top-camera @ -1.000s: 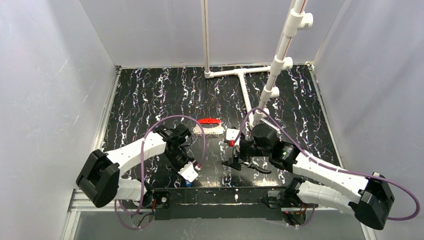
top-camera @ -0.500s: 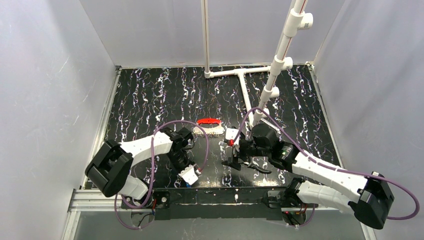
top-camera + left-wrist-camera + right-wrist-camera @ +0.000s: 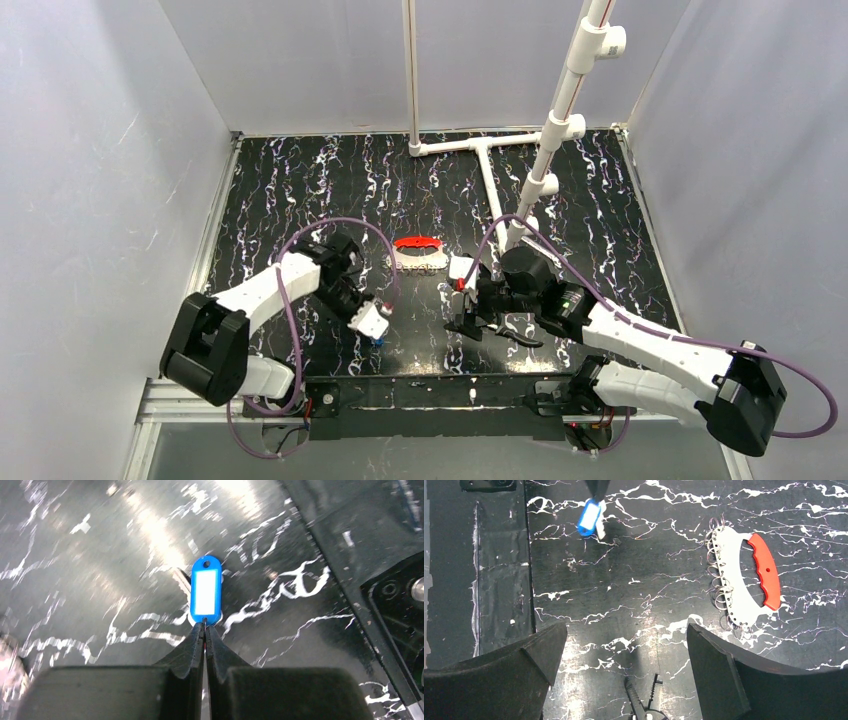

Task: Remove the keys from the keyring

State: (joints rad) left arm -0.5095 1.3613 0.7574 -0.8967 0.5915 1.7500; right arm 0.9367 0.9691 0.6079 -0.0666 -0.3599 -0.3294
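Blue-tagged key (image 3: 205, 591) sits toward the near edge of the marbled table (image 3: 300, 190), well apart from the keyring (image 3: 744, 577), a white crescent with a red grip and wire loops. Left gripper (image 3: 205, 629) is pressed together, apparently pinching the tag's end. Right gripper (image 3: 624, 670) is spread wide above the pliers (image 3: 644, 705), holding nothing.

The table (image 3: 300, 190) is black, streaked with white marble-like veins. The tag (image 3: 205, 591) is bright blue with a white label panel, and the key (image 3: 179, 576) beneath it is silvery grey. The keyring (image 3: 766, 570) has a red grip on a white plate (image 3: 731, 565), edged with silvery wire rings (image 3: 713, 555). The pliers (image 3: 527, 340) are black. The left arm (image 3: 255, 292) and right arm (image 3: 650, 345) are white with black joints and purple cables (image 3: 340, 220); the fingers (image 3: 192, 650) are black. Pipes (image 3: 470, 145) are white, walls (image 3: 100, 150) pale grey.
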